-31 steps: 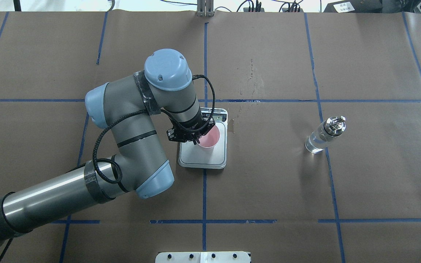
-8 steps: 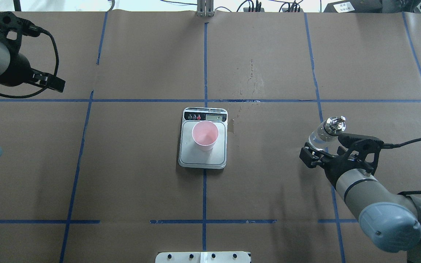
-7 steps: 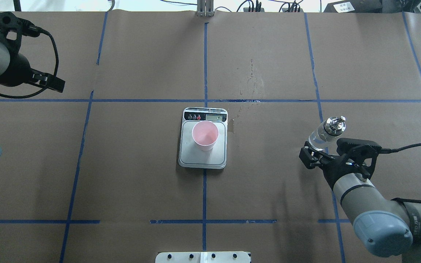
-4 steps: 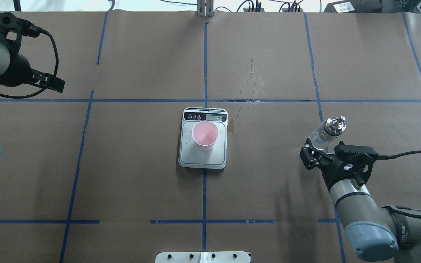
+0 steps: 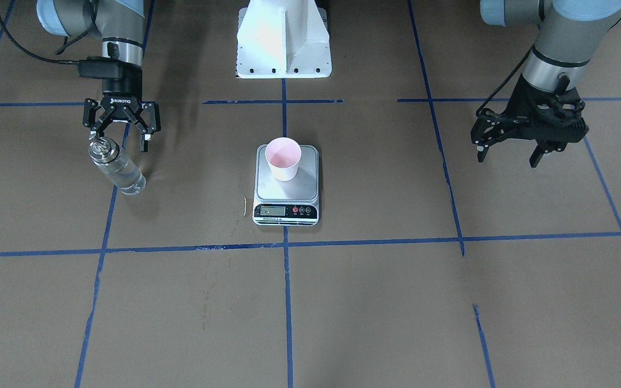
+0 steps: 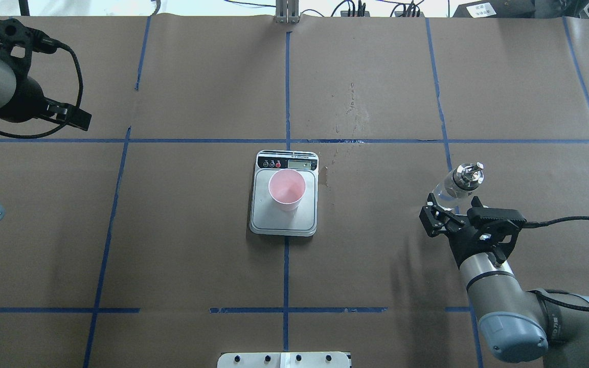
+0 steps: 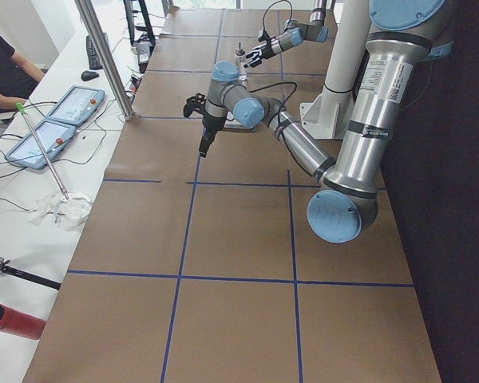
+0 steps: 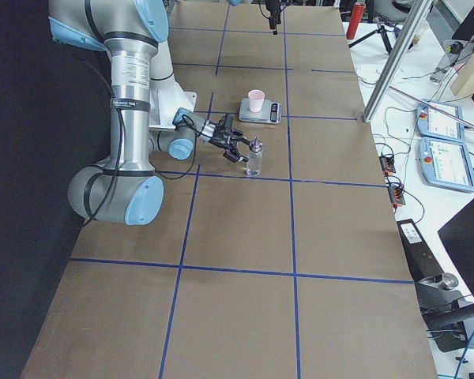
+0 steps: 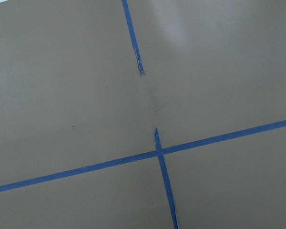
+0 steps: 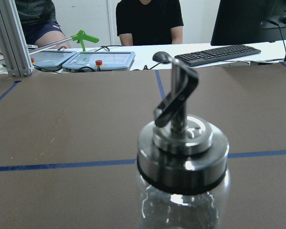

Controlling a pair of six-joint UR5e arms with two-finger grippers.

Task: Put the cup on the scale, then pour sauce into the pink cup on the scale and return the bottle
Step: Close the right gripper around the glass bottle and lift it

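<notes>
The pink cup (image 5: 283, 158) (image 6: 287, 190) stands upright on the silver scale (image 5: 304, 186) (image 6: 269, 221) at the table's middle. The clear glass bottle (image 5: 118, 168) (image 6: 450, 190) with its silver spout cap (image 10: 182, 143) stands to the robot's right, clear sauce (image 5: 126, 177) inside. My right gripper (image 5: 120, 142) (image 6: 452, 217) is open, on the robot's side of the bottle at cap height, fingertips close beside it, not gripping. My left gripper (image 5: 507, 156) (image 6: 67, 114) is open and empty, raised over the far left of the table.
The white robot base plate (image 5: 283, 48) (image 6: 284, 360) sits at the near edge. Dried splash marks (image 6: 349, 105) lie beyond the scale. An aluminium post (image 6: 286, 11) stands at the far edge. Seated people, tablets (image 10: 97, 59) and a keyboard are past it.
My left gripper has let go of the cup on the scale and drawn back to the far left. My right arm has come in; its wrist has squared up behind the bottle.
</notes>
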